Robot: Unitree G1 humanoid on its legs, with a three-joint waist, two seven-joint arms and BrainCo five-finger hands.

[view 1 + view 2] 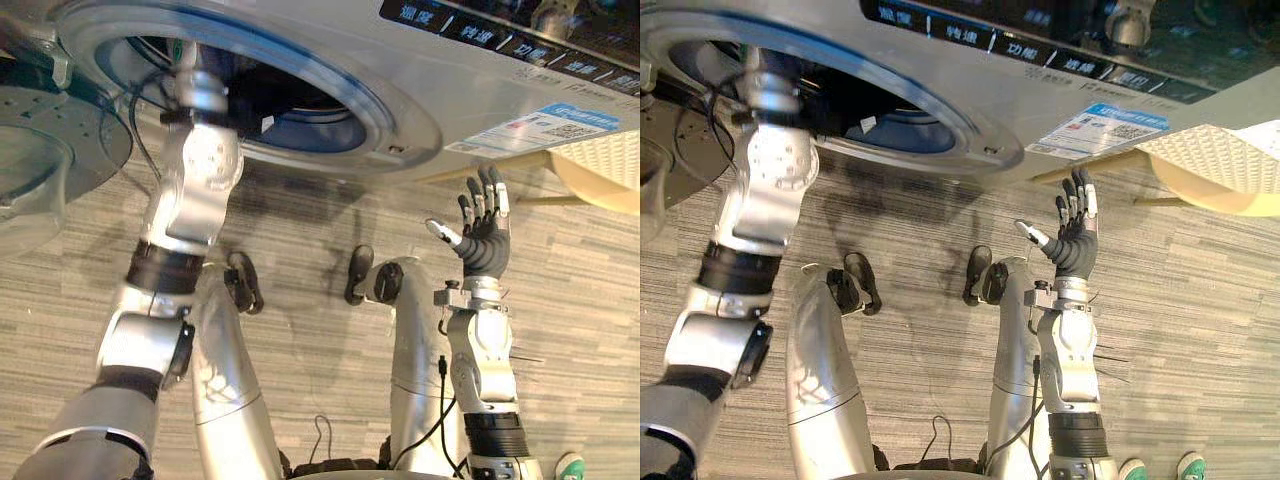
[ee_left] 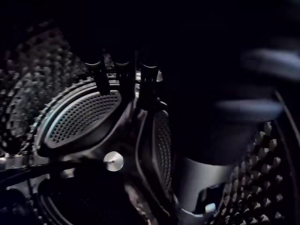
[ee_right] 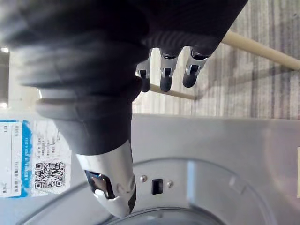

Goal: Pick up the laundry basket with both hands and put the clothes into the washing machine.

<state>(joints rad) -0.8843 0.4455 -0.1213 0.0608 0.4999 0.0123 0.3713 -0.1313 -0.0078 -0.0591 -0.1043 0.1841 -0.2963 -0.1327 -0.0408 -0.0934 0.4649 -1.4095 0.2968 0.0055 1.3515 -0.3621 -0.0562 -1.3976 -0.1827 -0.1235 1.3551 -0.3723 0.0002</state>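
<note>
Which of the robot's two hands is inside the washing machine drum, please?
The left hand: its arm goes through the door opening into the drum, while the right hand is held open outside the washing machine.

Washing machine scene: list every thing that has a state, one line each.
Washing machine door: swung open.
Left hand: open, inside the drum.
Drum: dark, entered by the left hand.
Right hand: open, empty, raised in front of the machine.
Laundry basket: beside the machine, in neither hand.
</note>
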